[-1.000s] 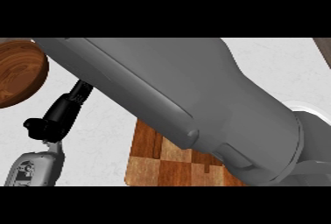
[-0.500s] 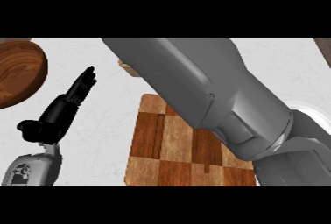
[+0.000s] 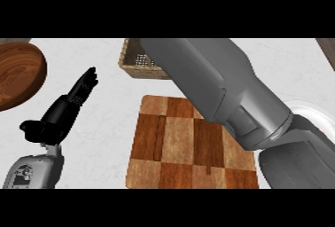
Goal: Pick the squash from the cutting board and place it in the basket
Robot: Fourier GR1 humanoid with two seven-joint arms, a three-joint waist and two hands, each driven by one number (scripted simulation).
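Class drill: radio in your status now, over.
Left hand open, resting left. Right hand hidden past right forearm. Squash unseen; cutting board bare where visible. Forearm blocks basket.

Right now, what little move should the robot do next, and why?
Probably pull the right arm back a bit to clear the view. It reaches over the board toward the basket and hides the right hand and the squash, so I can't tell what it holds. The left hand rests open at the left.
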